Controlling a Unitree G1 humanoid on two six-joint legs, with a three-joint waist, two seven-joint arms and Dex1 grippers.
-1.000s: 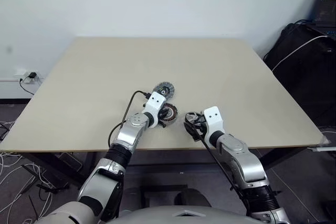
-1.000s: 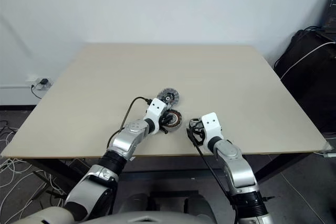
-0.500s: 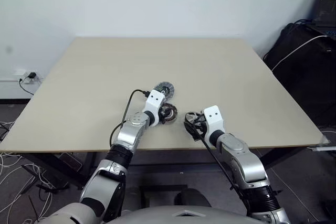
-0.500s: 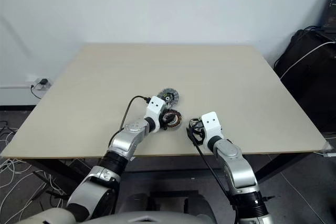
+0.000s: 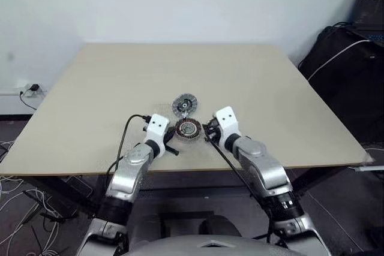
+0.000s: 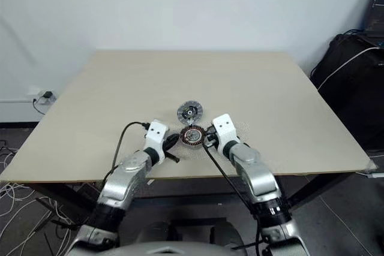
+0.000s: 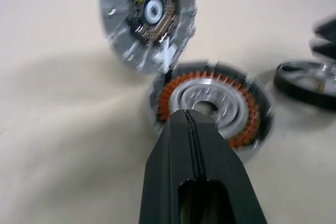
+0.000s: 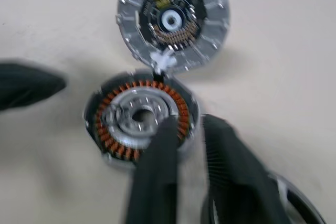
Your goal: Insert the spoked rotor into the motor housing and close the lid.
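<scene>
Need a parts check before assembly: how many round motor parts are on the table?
3. The ribbed lid lies farthest back, the copper-wound housing right in front of it, the spoked wheel just right of the housing.

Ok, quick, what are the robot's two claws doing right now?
Left claw: closed, holding nothing.
Right claw: closing, right by the spoked rotor; whether it grips it cannot be told.
</scene>
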